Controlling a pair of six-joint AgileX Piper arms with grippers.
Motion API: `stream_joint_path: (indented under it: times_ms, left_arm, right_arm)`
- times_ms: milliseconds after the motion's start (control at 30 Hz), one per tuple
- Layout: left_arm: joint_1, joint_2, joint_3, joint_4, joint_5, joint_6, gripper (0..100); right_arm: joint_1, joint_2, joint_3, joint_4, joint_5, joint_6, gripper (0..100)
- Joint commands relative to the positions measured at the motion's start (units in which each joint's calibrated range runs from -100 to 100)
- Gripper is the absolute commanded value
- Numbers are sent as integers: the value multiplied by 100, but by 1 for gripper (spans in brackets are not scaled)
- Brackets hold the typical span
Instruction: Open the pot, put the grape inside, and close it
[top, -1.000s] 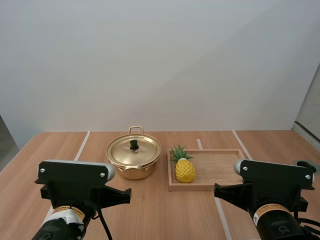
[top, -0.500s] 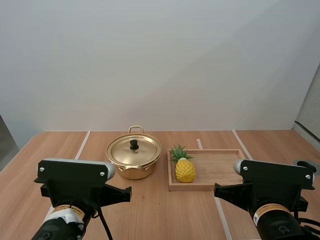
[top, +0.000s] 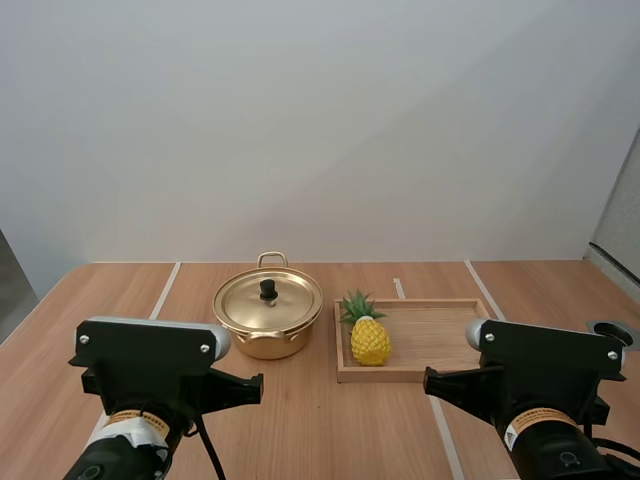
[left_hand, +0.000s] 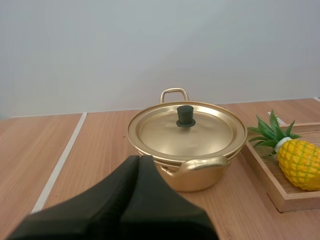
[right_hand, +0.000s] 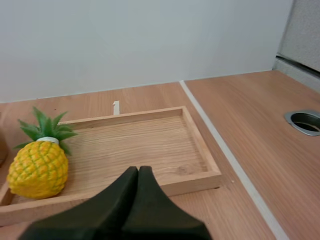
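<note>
Our right arm (top: 545, 372) has been edging slightly toward the pot (top: 280, 343) since a moment ago; nothing else is shifting. We are keeping both grippers pressed closed on nothing, the left gripper (left_hand: 139, 159) just before the pot, the right gripper (right_hand: 138, 170) before the tray (right_hand: 200, 150) beside it. The pot is wearing its lid (top: 268, 300), and a pineapple (top: 369, 338) is resting in the tray's end nearest the pot.
</note>
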Motion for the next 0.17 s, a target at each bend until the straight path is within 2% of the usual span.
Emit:
stream_joint_path:
  times_ms: [0, 67, 133]
  left_arm:
    - [-15, -25, 6, -96, -189, 16, 0]
    - [-15, -25, 6, -96, -189, 16, 0]
    - [-15, -25, 6, -96, -189, 16, 0]
  right_arm:
    - [-17, -35, 0, 945, -238, -1030, 0]
    - [-17, -35, 0, 1478, -251, -1667, 0]
    - [-17, -35, 0, 1597, -251, -1786, 0]
